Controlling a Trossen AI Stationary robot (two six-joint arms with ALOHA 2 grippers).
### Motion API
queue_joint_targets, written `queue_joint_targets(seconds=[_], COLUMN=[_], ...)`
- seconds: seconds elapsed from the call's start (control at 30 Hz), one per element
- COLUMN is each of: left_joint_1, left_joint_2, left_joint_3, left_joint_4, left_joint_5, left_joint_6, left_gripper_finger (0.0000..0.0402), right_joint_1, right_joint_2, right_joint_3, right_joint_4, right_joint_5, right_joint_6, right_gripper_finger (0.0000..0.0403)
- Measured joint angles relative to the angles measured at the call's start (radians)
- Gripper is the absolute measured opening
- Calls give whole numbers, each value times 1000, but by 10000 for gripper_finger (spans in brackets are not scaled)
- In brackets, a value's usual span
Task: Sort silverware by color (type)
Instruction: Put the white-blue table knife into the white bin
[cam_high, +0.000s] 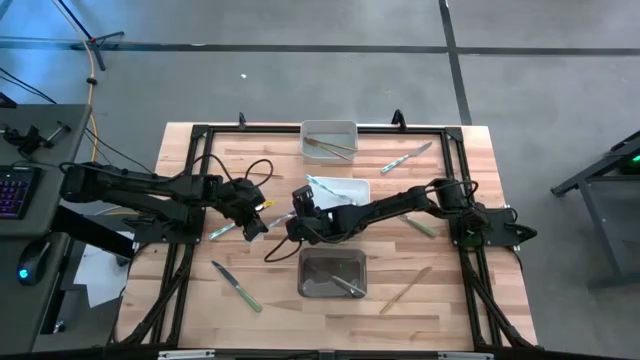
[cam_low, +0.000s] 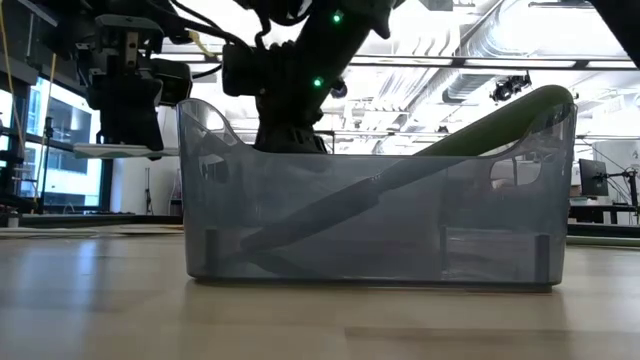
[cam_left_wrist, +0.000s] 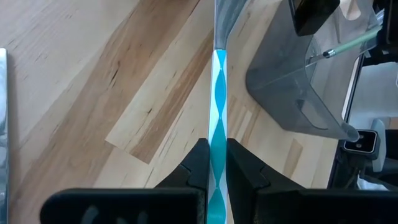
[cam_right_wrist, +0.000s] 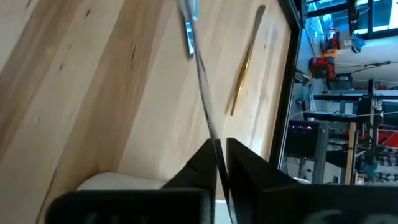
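Hand-over step, I judge: left claw (cam_left_wrist: 212, 163) pinches a blue-handled knife (cam_left_wrist: 217, 93) beside the white bin (cam_high: 340, 189); right claw (cam_right_wrist: 219, 155) pinches its metal end; next, one must release.

The table (cam_high: 200, 310) is pale wood in planked strips, smooth with a soft sheen and darker grain streaks. The grey bin (cam_low: 380, 200) is translucent smoky plastic, glossy, its walls showing the utensils inside. The white bin (cam_high: 345, 187) looks like opaque, smooth plastic. The blue handle (cam_left_wrist: 217, 124) is glossy plastic with a wavy two-tone pattern. The thin utensil (cam_right_wrist: 202, 93) has a dull grey metal shaft. The tan utensil (cam_right_wrist: 245, 62) looks like shiny, gold-coloured metal. The fingers (cam_left_wrist: 245, 171) are matt black.
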Motion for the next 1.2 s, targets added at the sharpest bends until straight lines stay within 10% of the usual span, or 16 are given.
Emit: queue_joint_targets(seconds=[0.2,0.63,1.2], left_joint_1=[0,-2,-1], left_joint_2=[0,-138,-426], left_joint_3=[0,14,7], left_joint_4=[-1,2,5], left_joint_5=[-12,-186,-374], left_joint_6=[24,218,420], left_gripper_finger=[24,168,181], right_joint_1=[1,-13,3], right_joint_2=[0,-12,-225], right_joint_3=[0,-1,-1], right_joint_4=[-9,-95,-474], right_joint_5=[-13,-54,14], right_joint_6=[8,161,637], right_gripper_finger=[4,0,0])
